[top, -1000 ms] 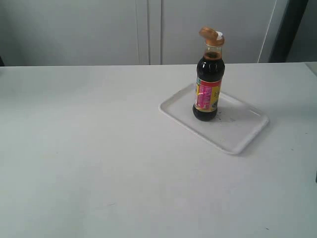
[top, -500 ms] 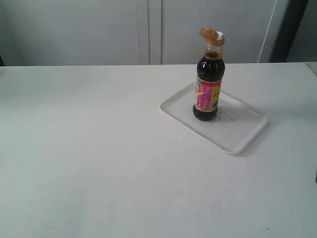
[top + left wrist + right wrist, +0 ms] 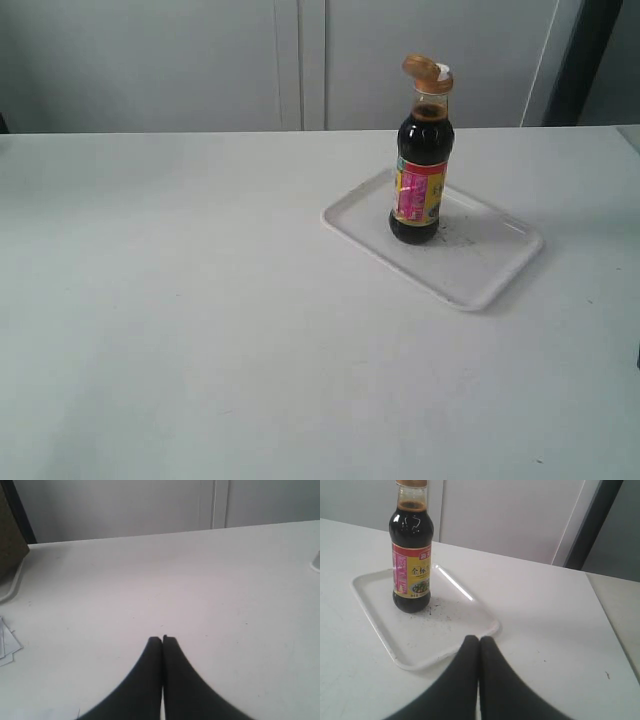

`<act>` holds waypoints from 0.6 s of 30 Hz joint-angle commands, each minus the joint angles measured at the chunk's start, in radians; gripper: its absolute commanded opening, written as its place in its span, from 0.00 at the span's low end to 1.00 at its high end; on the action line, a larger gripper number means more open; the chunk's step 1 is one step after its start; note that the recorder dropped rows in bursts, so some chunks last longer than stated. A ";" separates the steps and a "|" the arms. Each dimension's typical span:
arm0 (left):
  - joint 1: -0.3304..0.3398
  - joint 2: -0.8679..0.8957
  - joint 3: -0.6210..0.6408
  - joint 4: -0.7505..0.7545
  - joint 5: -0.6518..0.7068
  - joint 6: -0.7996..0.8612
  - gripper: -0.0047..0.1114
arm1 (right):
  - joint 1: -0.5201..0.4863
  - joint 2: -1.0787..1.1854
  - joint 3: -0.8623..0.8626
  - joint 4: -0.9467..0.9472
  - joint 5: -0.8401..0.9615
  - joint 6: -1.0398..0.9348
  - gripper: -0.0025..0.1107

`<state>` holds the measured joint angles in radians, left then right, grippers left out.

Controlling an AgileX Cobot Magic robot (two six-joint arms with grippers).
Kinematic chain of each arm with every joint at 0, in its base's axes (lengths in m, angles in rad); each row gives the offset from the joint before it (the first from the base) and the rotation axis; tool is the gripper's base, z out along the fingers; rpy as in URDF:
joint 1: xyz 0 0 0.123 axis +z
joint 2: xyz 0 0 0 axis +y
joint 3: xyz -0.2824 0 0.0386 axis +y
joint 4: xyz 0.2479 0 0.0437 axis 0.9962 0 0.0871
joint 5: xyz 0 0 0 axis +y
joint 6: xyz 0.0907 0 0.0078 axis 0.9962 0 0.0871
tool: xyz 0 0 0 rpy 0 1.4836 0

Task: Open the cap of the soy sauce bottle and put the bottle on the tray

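Note:
The soy sauce bottle [image 3: 420,185] stands upright on the white tray [image 3: 480,270], right of the table's middle. Its bronze-gold cap [image 3: 422,69] is flipped open, the lid tilted to the left and the white spout showing. In the right wrist view the bottle [image 3: 411,560] stands on the tray [image 3: 375,615], its cap cut off by the frame edge. My right gripper [image 3: 479,638] is shut and empty, a short way from the tray's near rim. My left gripper [image 3: 162,639] is shut and empty over bare table, far from the bottle. Neither gripper shows in the exterior view.
The white table [image 3: 180,300] runs to a grey panelled wall [image 3: 200,60]. A dark upright post [image 3: 575,60] stands at the back right. In the left wrist view a brown object [image 3: 11,540] and white paper sheets [image 3: 7,645] lie near the table's edge.

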<state>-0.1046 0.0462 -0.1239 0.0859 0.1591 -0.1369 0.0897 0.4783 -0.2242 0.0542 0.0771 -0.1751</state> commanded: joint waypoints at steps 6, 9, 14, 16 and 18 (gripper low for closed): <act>0.059 -0.046 0.118 -0.086 -0.037 0.067 0.04 | 0.002 -0.008 0.003 -0.001 -0.003 -0.003 0.02; 0.064 -0.046 0.124 -0.086 -0.039 0.066 0.04 | 0.002 -0.008 0.003 0.001 -0.003 -0.003 0.02; 0.064 -0.046 0.124 -0.178 -0.031 0.131 0.04 | 0.002 -0.008 0.003 0.004 -0.003 0.013 0.02; 0.064 -0.046 0.124 -0.201 -0.028 0.171 0.04 | 0.002 -0.008 0.003 0.004 -0.003 0.013 0.02; 0.064 -0.046 0.124 -0.201 -0.015 0.175 0.04 | 0.002 -0.008 0.003 0.004 -0.003 0.013 0.02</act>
<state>-0.0449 0.0054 -0.0046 -0.0866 0.1323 0.0092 0.0897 0.4783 -0.2242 0.0542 0.0771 -0.1672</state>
